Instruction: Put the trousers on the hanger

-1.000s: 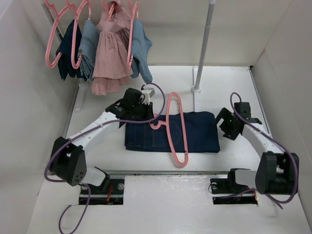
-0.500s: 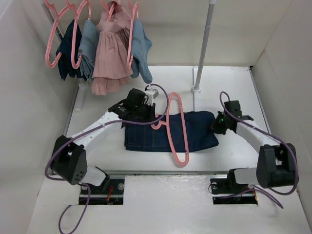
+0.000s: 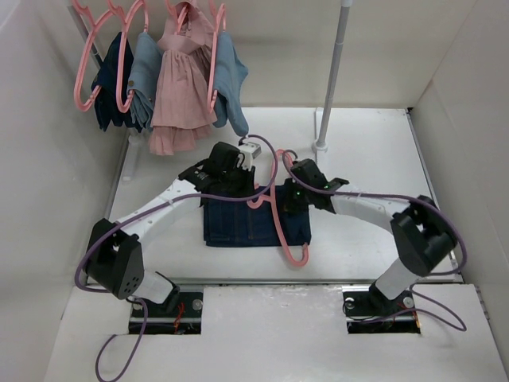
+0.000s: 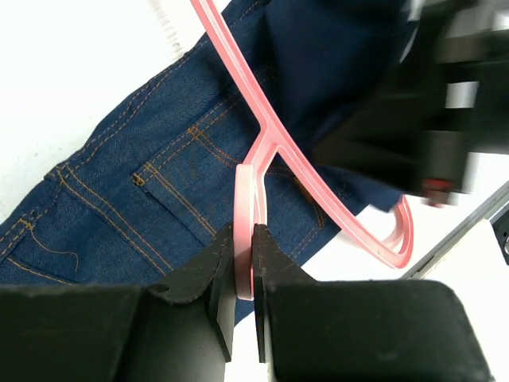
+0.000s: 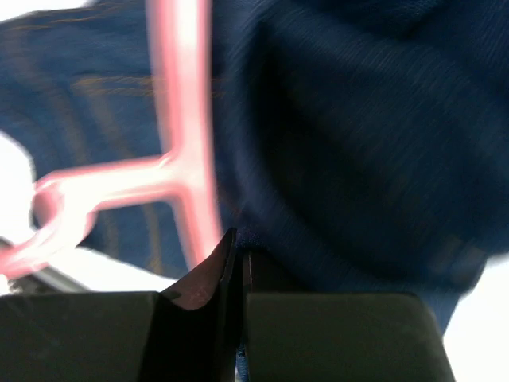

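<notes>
The right gripper (image 5: 237,243), a moment ago well right of the hanger (image 4: 269,151) at the leg end of the trousers (image 3: 238,227), is now hard against it, jaws nipped onto a fold of dark denim; the jeans' legs lie folded back over the right-hand bar of the hanger, so I'd guess the legs are being fed through its frame. The left gripper (image 4: 243,239) clamps the hanger's hook tight. White table (image 3: 374,159), white walls (image 3: 48,159), a pole (image 3: 332,79) beyond the hanger, hung clothes (image 3: 187,87) to its far left.
</notes>
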Robot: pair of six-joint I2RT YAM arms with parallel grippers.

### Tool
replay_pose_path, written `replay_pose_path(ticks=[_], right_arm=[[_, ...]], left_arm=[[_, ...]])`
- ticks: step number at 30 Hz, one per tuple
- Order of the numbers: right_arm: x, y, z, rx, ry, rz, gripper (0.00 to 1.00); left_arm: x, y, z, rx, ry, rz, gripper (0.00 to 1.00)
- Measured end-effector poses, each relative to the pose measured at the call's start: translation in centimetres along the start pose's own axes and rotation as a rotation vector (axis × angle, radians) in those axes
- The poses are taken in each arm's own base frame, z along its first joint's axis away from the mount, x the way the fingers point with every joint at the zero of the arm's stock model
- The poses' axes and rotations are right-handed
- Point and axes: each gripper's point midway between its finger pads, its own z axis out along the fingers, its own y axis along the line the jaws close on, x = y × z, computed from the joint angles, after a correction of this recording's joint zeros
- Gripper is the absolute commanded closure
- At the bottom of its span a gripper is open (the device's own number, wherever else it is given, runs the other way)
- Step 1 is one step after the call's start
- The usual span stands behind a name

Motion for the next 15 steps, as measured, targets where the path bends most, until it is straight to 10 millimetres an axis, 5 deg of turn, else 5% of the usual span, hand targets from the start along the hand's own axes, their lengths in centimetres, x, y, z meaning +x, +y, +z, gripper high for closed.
replay_pose_path(ticks=[4,5,6,7,10,15], right_arm=[[1.3,-1.0,3.0,0.029,0.062,0.007,0.97],[1.2,-0.9,3.4,0.028,0.070,-0.002,0.85],[1.1,-0.6,3.8,0.024,0.074,-0.016,0.84],[1.2,-0.3,4.2,0.016,0.085,-0.034,0.65],[1.4,0.4,4.9,-0.016,0.112,-0.101,0.38],[0.7,0.9,3.3,-0.027,0.115,-0.203,0.23]], left_arm=[[-0.1,0.0,0.0,-0.001,0.000,0.010,1.00],[-0.1,0.0,0.0,-0.001,0.000,0.014,1.00],[-0.1,0.0,0.0,-0.001,-0.001,0.016,1.00],[-0.1,0.1,0.0,-0.003,-0.001,0.018,1.00],[-0.2,0.6,-0.2,-0.029,-0.001,0.026,1.00],[-1.8,1.0,-0.6,-0.054,-0.040,0.048,1.00]])
